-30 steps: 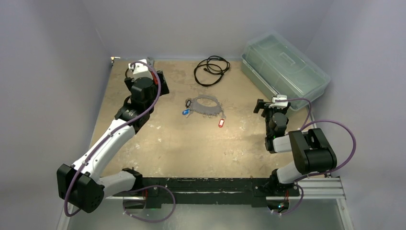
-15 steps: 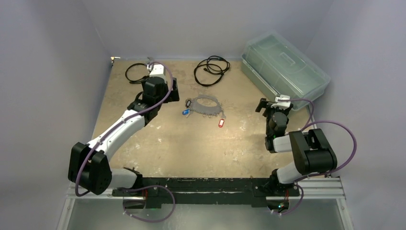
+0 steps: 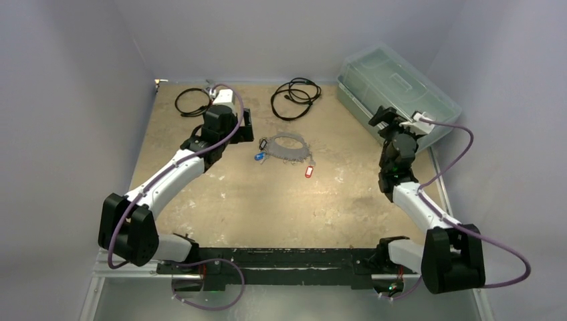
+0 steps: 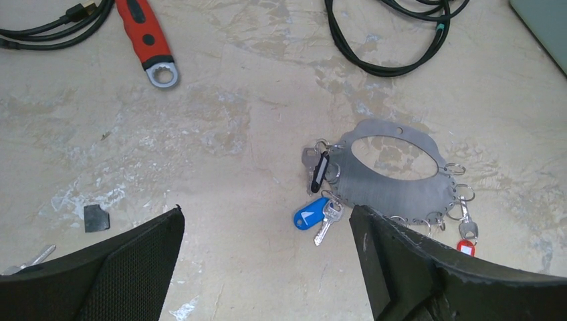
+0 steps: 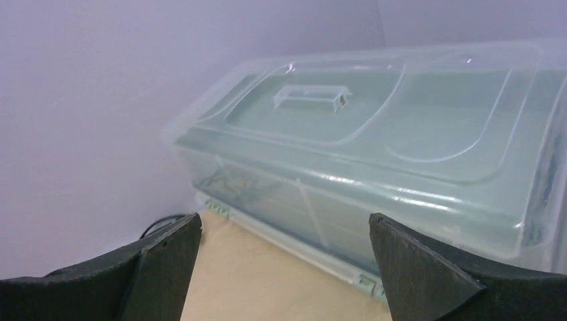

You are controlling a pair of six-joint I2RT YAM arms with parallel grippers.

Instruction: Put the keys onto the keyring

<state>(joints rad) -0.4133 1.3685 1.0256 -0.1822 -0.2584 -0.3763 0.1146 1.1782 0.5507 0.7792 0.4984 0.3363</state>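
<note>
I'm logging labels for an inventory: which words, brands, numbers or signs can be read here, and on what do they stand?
No text can be read.
blue key tag: a white mark, too small to make out.
red-handled wrench and clear plastic box: no lettering visible.

We see a scuffed, sand-coloured table (image 3: 267, 200). Near its middle lies the keyring (image 4: 401, 194), a flat metal plate with an oval hole and small rings along its edge. The keys rest at its rim: a blue-tagged key (image 4: 305, 217) and a dark-tagged key (image 4: 321, 170) on the left, a red-tagged key (image 4: 466, 247) lower right. Toward the far edge lie two black coiled cables (image 3: 302, 90) (image 4: 53, 28), a red-handled wrench (image 4: 144, 30) and, in the right corner, a clear lidded plastic box (image 3: 398, 87).
</note>
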